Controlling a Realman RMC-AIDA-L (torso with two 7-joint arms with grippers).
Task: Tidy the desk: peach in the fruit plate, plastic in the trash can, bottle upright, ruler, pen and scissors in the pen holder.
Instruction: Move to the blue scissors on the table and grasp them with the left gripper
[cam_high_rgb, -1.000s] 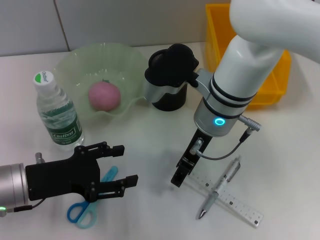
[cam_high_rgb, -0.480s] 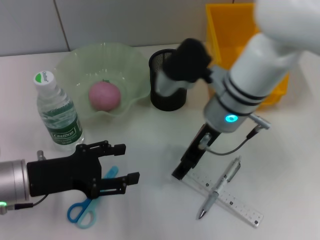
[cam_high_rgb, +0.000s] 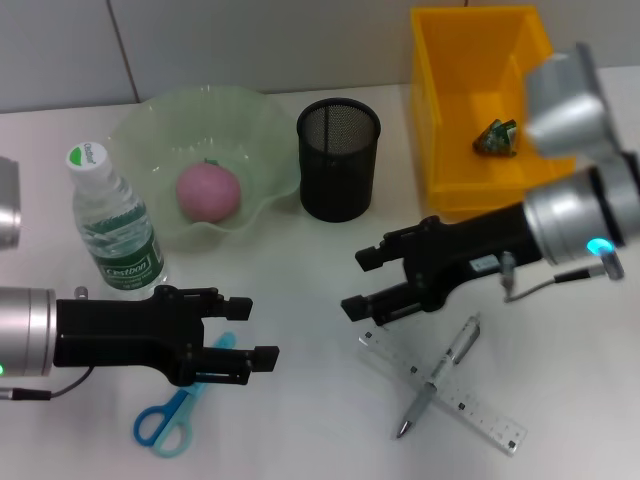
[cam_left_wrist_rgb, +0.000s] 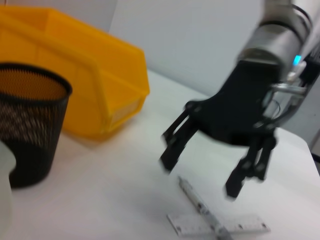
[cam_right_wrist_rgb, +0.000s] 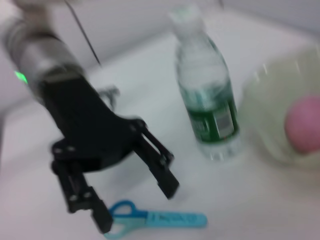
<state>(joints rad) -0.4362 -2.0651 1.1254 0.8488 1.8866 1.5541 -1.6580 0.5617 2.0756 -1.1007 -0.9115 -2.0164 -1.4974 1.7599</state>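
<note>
2 grippers show in the head view: right gripper (cam_high_rgb: 362, 283), fingers spread, above the ruler (cam_high_rgb: 455, 394) and crossed pen (cam_high_rgb: 438, 373); left gripper (cam_high_rgb: 252, 331), fingers spread, over the scissors (cam_high_rgb: 178, 408). Left wrist view: pen holder (cam_left_wrist_rgb: 27, 125) stands empty. Right wrist view: bottle (cam_right_wrist_rgb: 206, 106) upright. Risk: the flat ruler slips free.

Pink peach (cam_high_rgb: 208, 191) in a pale green, translucent fruit plate (cam_high_rgb: 150, 125). Black mesh pen holder (cam_high_rgb: 338, 158). Yellow bin (cam_high_rgb: 440, 100). Blue scissors (cam_high_rgb: 178, 410). Clear ruler (cam_high_rgb: 470, 408), silver pen (cam_high_rgb: 438, 375). Green-labelled, white-capped bottle (cam_high_rgb: 112, 225). White worktop (cam_high_rgb: 300, 420).
</note>
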